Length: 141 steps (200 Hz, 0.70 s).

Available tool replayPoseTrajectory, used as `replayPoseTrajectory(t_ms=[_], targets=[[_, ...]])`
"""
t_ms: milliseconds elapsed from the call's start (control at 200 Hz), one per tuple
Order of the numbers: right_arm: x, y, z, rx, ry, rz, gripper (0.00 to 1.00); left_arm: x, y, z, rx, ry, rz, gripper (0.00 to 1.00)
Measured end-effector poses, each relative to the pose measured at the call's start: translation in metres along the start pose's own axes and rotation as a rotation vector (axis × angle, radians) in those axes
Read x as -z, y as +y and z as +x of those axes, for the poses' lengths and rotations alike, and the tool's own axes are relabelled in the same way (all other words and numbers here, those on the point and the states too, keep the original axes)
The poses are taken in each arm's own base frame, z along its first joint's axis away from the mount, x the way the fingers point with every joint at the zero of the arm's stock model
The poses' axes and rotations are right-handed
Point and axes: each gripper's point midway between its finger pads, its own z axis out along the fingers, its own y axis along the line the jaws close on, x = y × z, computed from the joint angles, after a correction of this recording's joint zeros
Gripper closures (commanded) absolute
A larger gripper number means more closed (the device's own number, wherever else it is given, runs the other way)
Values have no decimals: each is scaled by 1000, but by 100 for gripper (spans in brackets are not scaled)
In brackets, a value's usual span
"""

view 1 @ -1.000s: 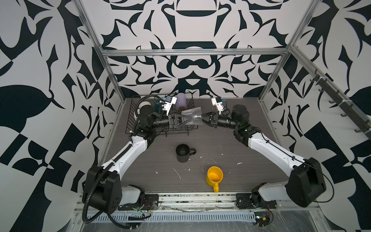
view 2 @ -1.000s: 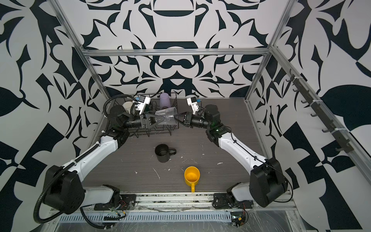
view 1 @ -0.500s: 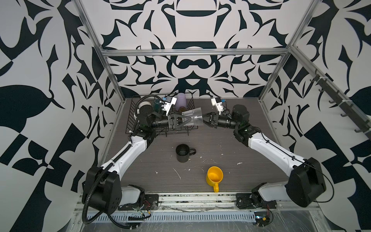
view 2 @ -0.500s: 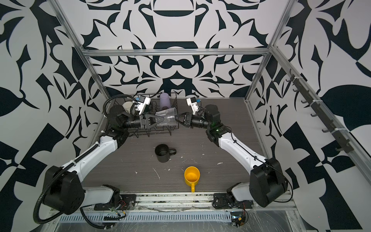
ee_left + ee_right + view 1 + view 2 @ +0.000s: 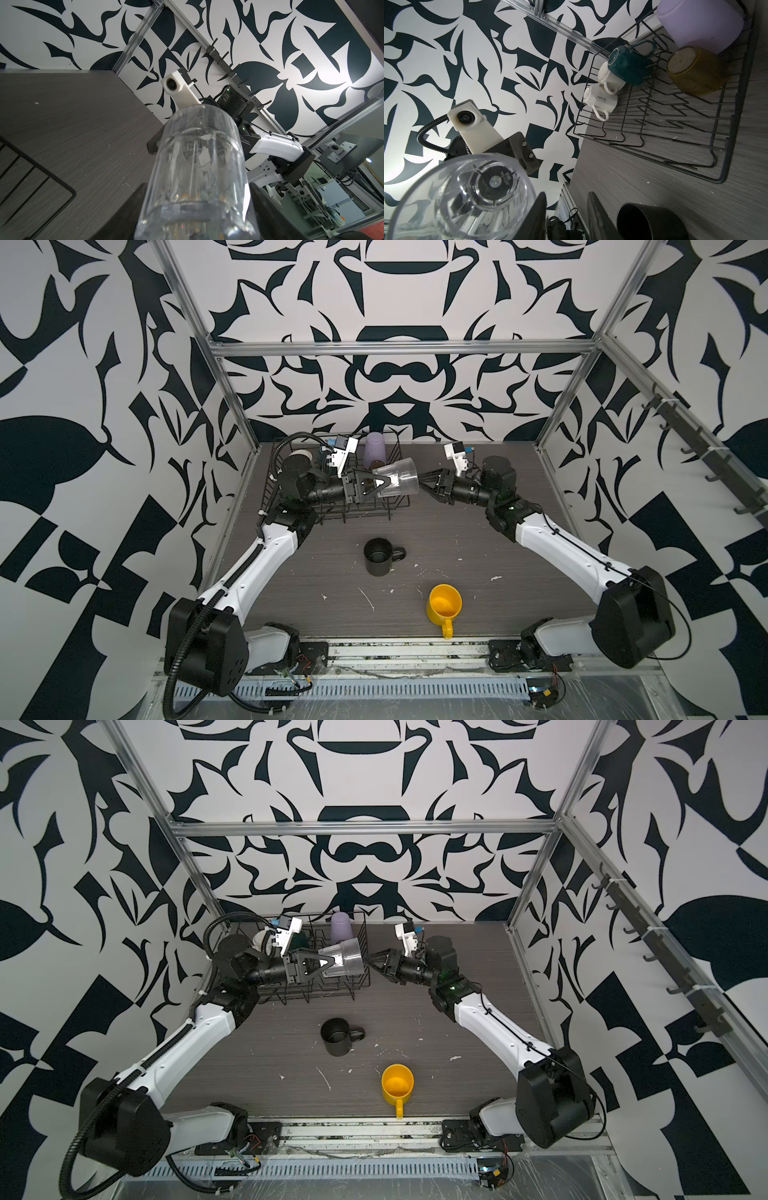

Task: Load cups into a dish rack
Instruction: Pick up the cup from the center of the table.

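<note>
So my left pincer (image 5: pixel 386 485) is clamped on the base of the glass (image 5: pixel 403 481), held sideways above the rack's (image 5: pixel 374 510) near corner, and my right pincer (image 5: pixel 424 485) sits parted just off its rim, so I'd pull right clear first, then flip the glass mouth-down and lower it slowly.

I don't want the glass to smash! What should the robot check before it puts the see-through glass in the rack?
1. Grip: left jaws closed on the clear glass: ok, clamped at its base end.
2. Other arm: right jaws open: ok. Clear of the rim: cannot tell, the tips sit very close.
3. Room in the dish rack: ok, the near slots are bare.
4. Glass mouth-down like the olive glass and lilac tumbler: not ok, it lies sideways.
5. Path: black mug and yellow mug stand on the table, apart from the rack: ok.
</note>
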Motion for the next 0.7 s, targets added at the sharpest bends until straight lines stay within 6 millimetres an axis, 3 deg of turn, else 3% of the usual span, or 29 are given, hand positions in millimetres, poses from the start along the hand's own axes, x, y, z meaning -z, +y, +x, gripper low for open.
replayPoseTrajectory(t_ms=[210,495,705], targets=[[6,-4,1,13,-9,42,60,4,9,-10,3,-6,-81,100],[30,-12,-2,71,-59,161,51,14,17,-20,-28,9,-250,100],[54,-21,-7,138,-119,297,24,21,26,-20,-19,36,-361,100]])
